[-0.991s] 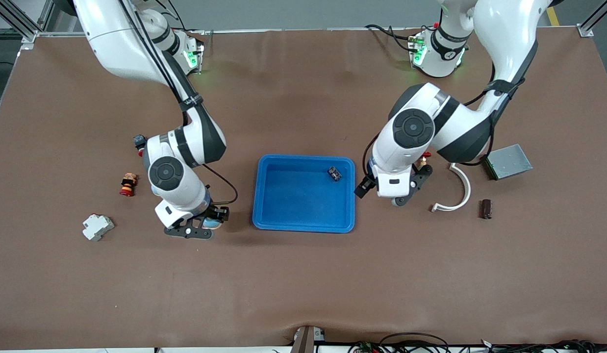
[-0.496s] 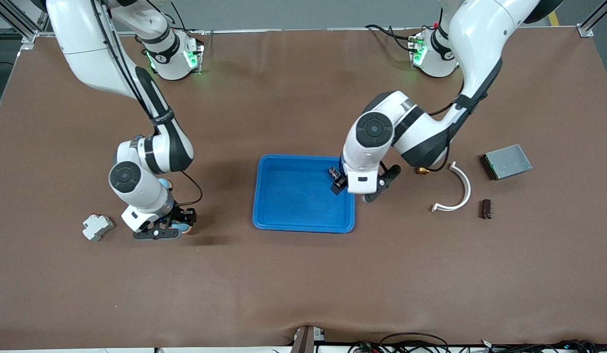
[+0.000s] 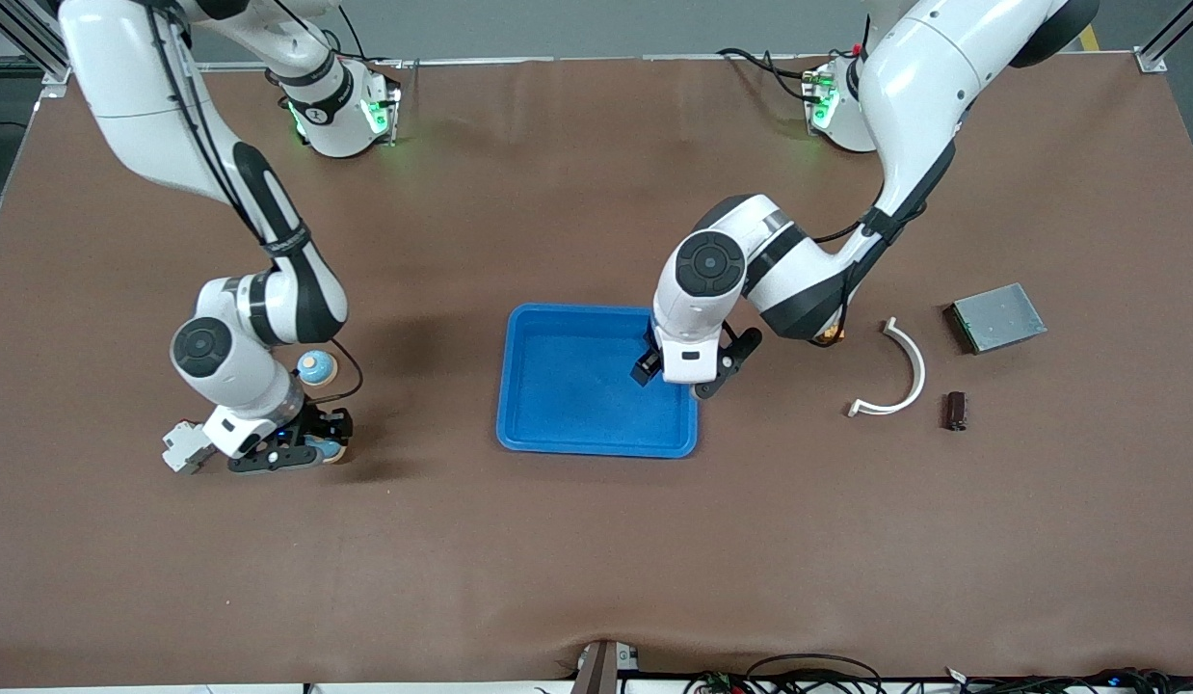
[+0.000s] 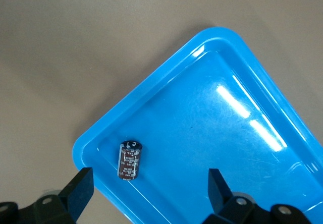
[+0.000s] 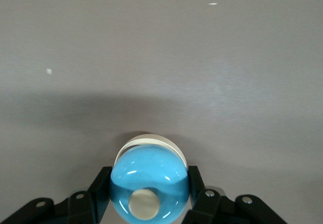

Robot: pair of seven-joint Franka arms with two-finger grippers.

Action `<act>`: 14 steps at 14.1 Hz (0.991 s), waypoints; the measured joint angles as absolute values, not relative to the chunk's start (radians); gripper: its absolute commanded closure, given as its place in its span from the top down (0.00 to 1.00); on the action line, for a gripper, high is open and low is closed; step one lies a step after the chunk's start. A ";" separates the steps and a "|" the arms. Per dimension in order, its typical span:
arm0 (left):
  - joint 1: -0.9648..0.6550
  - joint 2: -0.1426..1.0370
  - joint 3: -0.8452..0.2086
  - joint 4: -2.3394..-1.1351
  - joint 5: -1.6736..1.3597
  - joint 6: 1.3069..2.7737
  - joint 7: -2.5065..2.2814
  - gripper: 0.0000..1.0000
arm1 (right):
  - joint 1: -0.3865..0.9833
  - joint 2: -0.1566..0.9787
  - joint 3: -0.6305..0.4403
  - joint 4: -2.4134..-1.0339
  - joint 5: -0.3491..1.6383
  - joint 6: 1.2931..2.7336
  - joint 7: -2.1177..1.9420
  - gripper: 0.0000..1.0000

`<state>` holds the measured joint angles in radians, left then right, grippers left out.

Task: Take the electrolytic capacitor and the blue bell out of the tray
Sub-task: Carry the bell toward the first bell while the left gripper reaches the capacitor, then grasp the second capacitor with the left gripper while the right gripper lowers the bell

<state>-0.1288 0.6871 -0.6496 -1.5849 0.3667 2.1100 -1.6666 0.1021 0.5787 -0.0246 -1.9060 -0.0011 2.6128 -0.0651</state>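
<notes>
Left gripper (image 4: pixel 146 191) fingers spread above the small, probably light, rigid brown cylindrical capacitor (image 4: pixel 129 160): grip its sides. Right gripper (image 5: pixel 149 196) fingers pinch the glossy blue bell (image 5: pixel 149 183).

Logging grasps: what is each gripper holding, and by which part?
Right gripper: blue bell, jaws on its round sides. Left gripper: nothing, open over the capacitor.

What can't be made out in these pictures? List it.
- Front view: the left arm's wrist hides the capacitor; only the left wrist view shows it, in the tray.
- Front view: the right gripper covers most of the blue bell.
- Left wrist view: the capacitor's print is too small to read.
</notes>
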 measured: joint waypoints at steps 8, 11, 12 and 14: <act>-0.264 0.719 -0.525 -1.585 0.367 2.198 -1.717 1.00 | -0.177 0.579 0.163 -1.937 0.003 2.610 -0.212 0.00; -0.287 0.740 -0.507 -1.586 0.389 2.212 -1.747 1.00 | -0.177 0.579 0.169 -1.944 0.003 2.610 -0.212 0.00; -0.288 0.749 -0.503 -1.587 0.404 2.215 -1.760 1.00 | -0.177 0.579 0.169 -1.947 0.003 2.611 -0.212 0.00; -0.288 0.770 -0.500 -1.588 0.414 2.217 -1.770 1.00 | -0.177 0.580 0.169 -1.949 0.003 2.611 -0.212 0.00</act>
